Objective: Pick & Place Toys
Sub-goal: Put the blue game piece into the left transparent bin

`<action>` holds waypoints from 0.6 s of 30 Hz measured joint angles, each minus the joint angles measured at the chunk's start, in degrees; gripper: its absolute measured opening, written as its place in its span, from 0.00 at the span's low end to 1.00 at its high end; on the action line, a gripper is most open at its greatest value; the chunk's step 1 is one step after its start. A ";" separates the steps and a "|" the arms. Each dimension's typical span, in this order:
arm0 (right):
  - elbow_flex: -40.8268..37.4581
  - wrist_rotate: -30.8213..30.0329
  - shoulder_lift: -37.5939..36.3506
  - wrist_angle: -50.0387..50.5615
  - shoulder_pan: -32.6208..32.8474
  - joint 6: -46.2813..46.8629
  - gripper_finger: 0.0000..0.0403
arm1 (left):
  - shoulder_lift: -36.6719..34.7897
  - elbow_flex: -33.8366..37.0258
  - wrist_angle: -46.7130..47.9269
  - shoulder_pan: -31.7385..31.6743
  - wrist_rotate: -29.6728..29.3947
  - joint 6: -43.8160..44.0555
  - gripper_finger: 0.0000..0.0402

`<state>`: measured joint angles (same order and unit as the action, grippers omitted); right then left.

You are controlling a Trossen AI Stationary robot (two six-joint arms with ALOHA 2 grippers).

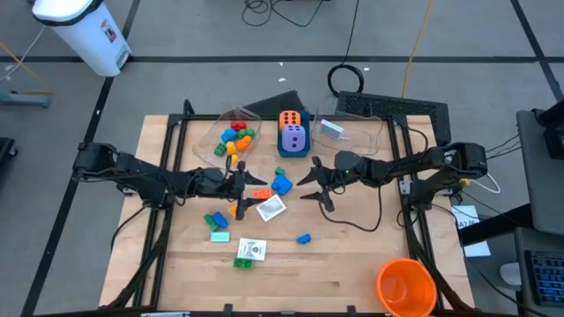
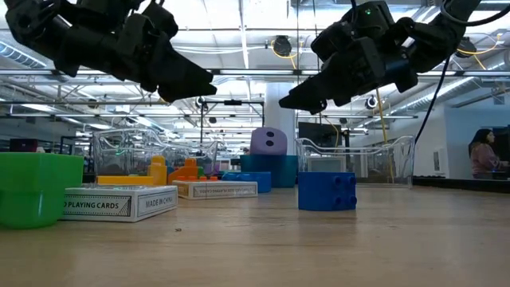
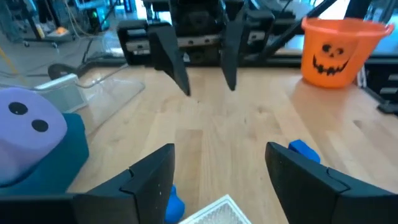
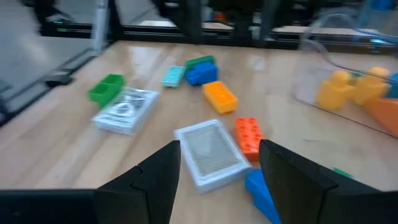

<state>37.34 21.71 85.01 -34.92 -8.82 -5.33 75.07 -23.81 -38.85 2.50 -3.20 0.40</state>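
Note:
Toys lie loose on the wooden table point(image 1: 352, 264): a blue brick point(image 1: 281, 184), a red-orange brick point(image 1: 261, 193), a white card point(image 1: 270, 208), a green brick point(image 1: 216, 220), a second card point(image 1: 249, 250) and a small blue brick point(image 1: 304, 238). My left gripper point(image 1: 240, 182) hovers open just left of them and holds nothing point(image 3: 217, 174). My right gripper point(image 1: 314, 187) hovers open to their right, facing the left one, also holding nothing. In its wrist view the card point(image 4: 211, 152) lies beyond the gap point(image 4: 217, 168) between its fingers. An orange die point(image 1: 291, 120) and a purple die point(image 1: 293, 138) sit in the blue box.
A clear tub point(image 1: 231, 136) with several coloured bricks stands at the far left of centre. The blue box point(image 1: 293, 151) is in the far middle, and another clear tub point(image 1: 352, 132) stands far right. A big orange cup point(image 1: 405, 286) stands at the near right corner.

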 joint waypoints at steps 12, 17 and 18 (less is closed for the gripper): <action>2.65 -5.13 6.49 -0.18 -0.60 0.72 0.53 | -0.02 -0.85 1.92 -0.12 -3.11 -2.99 0.65; 5.47 -5.15 11.50 -0.06 -0.96 1.83 0.53 | -0.02 -0.85 2.60 -0.13 -3.15 -3.08 0.62; 5.95 -5.15 12.31 0.07 -0.96 1.79 0.53 | -0.02 -0.85 2.91 -0.13 -3.17 -3.04 0.62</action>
<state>43.30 16.56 97.32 -34.85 -9.78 -3.55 75.05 -24.67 -35.94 2.37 -6.37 -2.63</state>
